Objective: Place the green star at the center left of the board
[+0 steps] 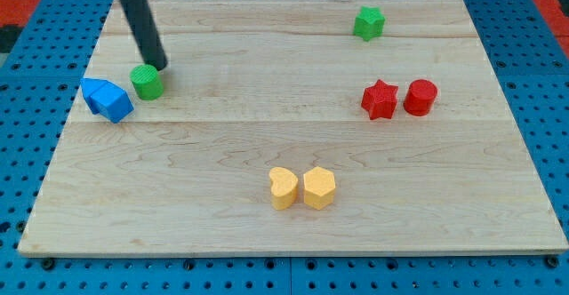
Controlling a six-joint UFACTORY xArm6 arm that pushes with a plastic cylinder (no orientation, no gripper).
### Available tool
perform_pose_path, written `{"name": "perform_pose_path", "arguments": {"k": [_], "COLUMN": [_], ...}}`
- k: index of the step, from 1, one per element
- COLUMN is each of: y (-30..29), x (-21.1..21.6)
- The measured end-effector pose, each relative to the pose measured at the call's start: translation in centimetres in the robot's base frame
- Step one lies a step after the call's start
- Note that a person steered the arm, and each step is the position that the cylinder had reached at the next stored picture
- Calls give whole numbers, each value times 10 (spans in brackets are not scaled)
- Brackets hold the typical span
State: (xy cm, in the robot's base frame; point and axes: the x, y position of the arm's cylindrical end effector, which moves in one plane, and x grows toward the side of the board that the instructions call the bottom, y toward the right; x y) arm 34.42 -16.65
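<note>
My tip [161, 66] sits in the upper left of the frame, at the lower end of a dark rod that slants down from the top edge. The rod ends plain, with no jaws to spread or pinch, and it holds nothing. The tip stands just above and to the right of the green cylinder [147, 82], touching or very nearly touching its upper edge; I cannot tell which.

Just to the left of that cylinder lies a blue block [108, 99], an angular shape close to the left edge of the wooden board [222, 233].

The green star [368, 22] rests near the top of the frame, right of centre, close to the board's far edge and well apart from my tip.

At the right, a red star [380, 99] and a red cylinder [420, 97] sit side by side, close together.

In the lower middle, a yellow heart [283, 187] and a yellow hexagon [319, 187] sit side by side with a narrow gap between them.

The board lies on a blue pegboard surface [27, 153].
</note>
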Motion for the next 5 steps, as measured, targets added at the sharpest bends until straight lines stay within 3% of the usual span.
{"name": "perform_pose_path", "arguments": {"k": [1, 2, 3, 5], "y": [6, -16, 0, 190], "x": [23, 25, 22, -7]}}
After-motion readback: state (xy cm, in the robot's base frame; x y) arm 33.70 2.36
